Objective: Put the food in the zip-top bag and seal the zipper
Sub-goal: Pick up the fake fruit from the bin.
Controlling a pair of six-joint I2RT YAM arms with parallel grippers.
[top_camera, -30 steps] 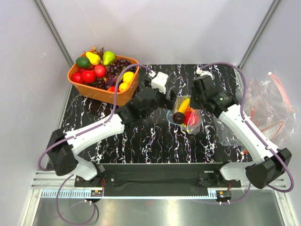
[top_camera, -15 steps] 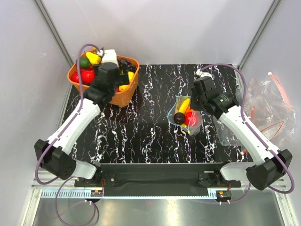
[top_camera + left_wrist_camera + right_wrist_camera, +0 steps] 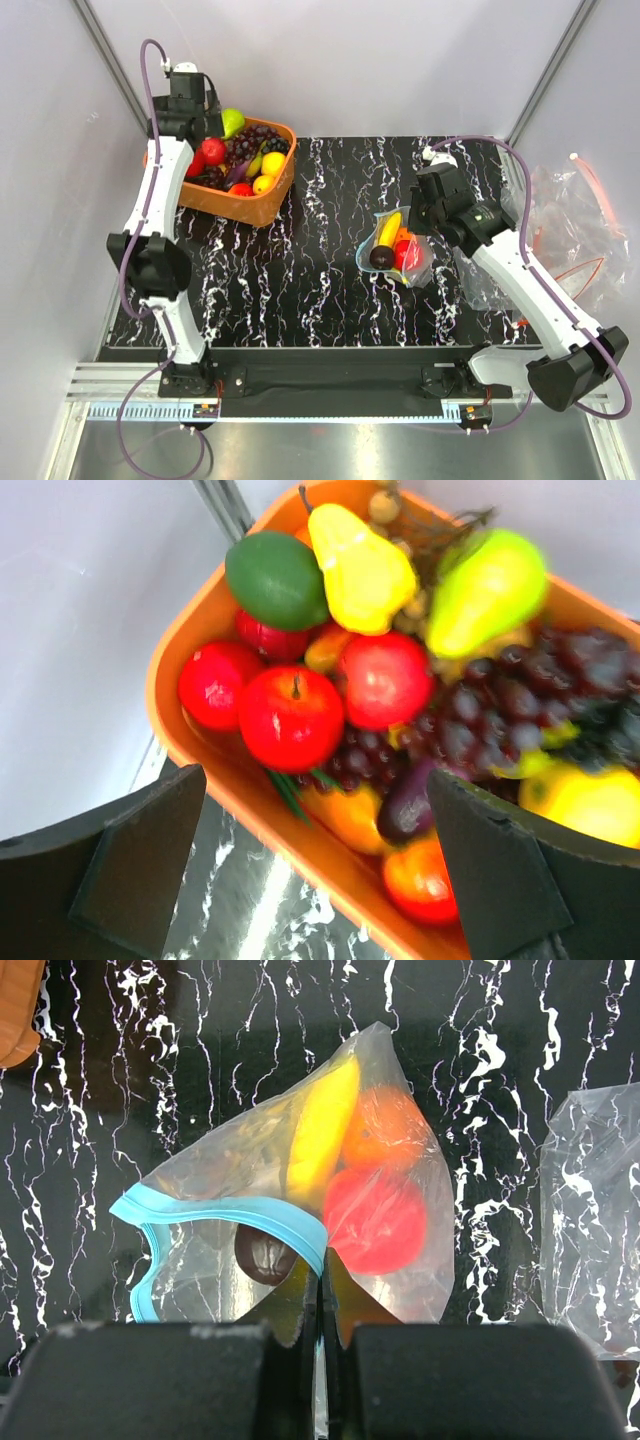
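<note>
While the right gripper [image 3: 417, 222] is pinching one edge of the zip-top bag [image 3: 422, 260], the top view is showing that bag lying on the black table [image 3: 300, 290], well off to the right of the orange basket [image 3: 232, 206]. I think the gripper is holding the edge up so the mouth is standing open for more food. The left gripper [image 3: 198, 120] is hanging over the far left corner of the basket, likely going for a fruit. From up here I cannot tell how wide it is open.

The left wrist view is answering that. Its fingers [image 3: 130, 860] are spreading wide with nothing between them, and a red apple [image 3: 290, 718] is sitting in the basket right under them.

The right wrist view is showing what the top view is hiding. The right fingers [image 3: 420, 1360] are squeezing shut on the blue zipper [image 3: 230, 1215], and the zipper's other end is gaping open. A yellow fruit [image 3: 320, 1130], an orange fruit [image 3: 385, 1130], a red fruit [image 3: 375, 1220] and a dark round fruit [image 3: 265, 1250] are lying inside the bag. Another clear bag [image 3: 590, 1230] is lying just beyond, on the side away from the basket.
</note>
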